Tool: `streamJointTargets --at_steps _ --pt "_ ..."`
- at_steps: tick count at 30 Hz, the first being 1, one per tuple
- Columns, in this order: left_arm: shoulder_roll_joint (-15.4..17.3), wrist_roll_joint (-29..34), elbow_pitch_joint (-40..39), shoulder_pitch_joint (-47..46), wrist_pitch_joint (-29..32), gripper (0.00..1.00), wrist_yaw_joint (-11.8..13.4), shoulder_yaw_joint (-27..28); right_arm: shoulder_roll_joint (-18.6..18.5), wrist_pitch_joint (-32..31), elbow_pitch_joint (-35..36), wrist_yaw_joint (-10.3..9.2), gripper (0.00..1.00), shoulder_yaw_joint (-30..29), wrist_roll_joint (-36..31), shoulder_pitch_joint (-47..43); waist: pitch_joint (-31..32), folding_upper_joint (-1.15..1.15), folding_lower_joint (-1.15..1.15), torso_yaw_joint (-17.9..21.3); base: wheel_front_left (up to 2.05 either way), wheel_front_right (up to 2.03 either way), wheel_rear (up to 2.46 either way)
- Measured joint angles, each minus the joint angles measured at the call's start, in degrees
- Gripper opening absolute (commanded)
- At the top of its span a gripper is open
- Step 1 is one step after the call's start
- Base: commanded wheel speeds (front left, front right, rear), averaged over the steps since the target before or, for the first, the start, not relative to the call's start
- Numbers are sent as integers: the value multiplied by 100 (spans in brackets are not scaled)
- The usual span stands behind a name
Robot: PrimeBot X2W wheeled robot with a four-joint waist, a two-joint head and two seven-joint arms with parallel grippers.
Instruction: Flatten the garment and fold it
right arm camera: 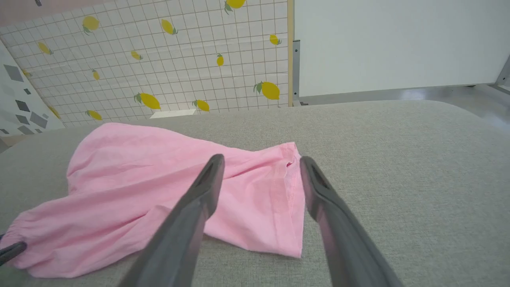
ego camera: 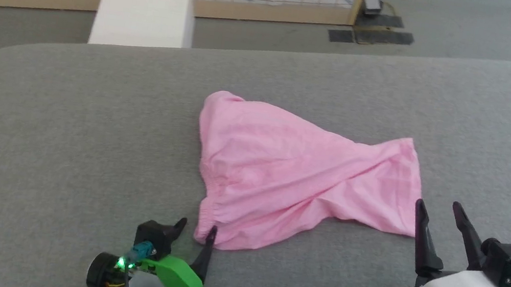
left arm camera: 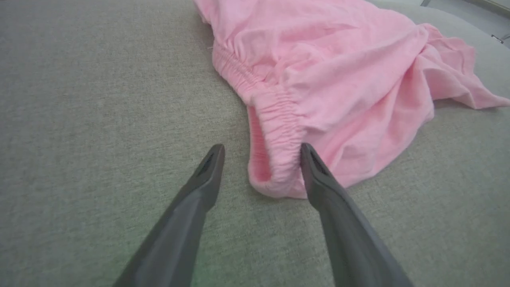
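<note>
Garment's (ego camera: 300, 179) elastic corner lies between the left gripper's (ego camera: 198, 225) released jaws. The right gripper (ego camera: 437, 203), released too, sits beside its hem. Grey table (ego camera: 63, 138) spreads around.

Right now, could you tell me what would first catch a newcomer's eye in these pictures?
The crumpled pink garment stands out, lying in the middle of the grey padded table. The left gripper is open at the garment's near corner, its fingers on either side of the gathered elastic edge. The right gripper is open beside the hemmed right edge.
</note>
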State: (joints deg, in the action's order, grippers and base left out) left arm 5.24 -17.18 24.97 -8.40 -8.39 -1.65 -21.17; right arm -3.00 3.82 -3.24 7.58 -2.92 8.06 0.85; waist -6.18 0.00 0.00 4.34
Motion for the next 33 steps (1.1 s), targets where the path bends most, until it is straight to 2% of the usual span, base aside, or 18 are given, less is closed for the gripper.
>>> streamJointTargets --at_steps 5,9,10,11,12,17,25,33 --pt "-30 -143 281 -42 604 100 396 142 0 0 0 0 100 94 63 3 -55 0 0 326 0 0 0" --pt "-29 -264 245 -101 1071 100 510 178 0 0 20 0 100 109 112 4 -110 0 0 509 0 0 0" --pt "-22 -281 219 -101 1160 47 524 179 0 0 20 0 100 108 114 4 -128 0 0 531 0 0 0" --pt "-8 -290 174 -103 1233 28 526 181 0 -1 21 0 100 109 119 4 -153 0 0 549 0 0 0" --pt "5 -311 116 -102 1290 0 522 178 0 -2 21 0 100 109 121 4 -178 0 0 561 0 0 0" --pt "1 -360 -126 -71 1424 0 491 155 2 -165 -33 0 100 88 125 4 -221 0 0 535 0 0 0" --pt "-21 -410 -470 25 1276 0 532 133 8 -925 -641 0 100 -18 3 269 -233 0 0 370 0 0 0" --pt "-35 -402 -604 -10 1113 0 523 -16 5 -2241 -1822 -1 100 -337 -140 1322 -375 0 0 118 0 0 0"
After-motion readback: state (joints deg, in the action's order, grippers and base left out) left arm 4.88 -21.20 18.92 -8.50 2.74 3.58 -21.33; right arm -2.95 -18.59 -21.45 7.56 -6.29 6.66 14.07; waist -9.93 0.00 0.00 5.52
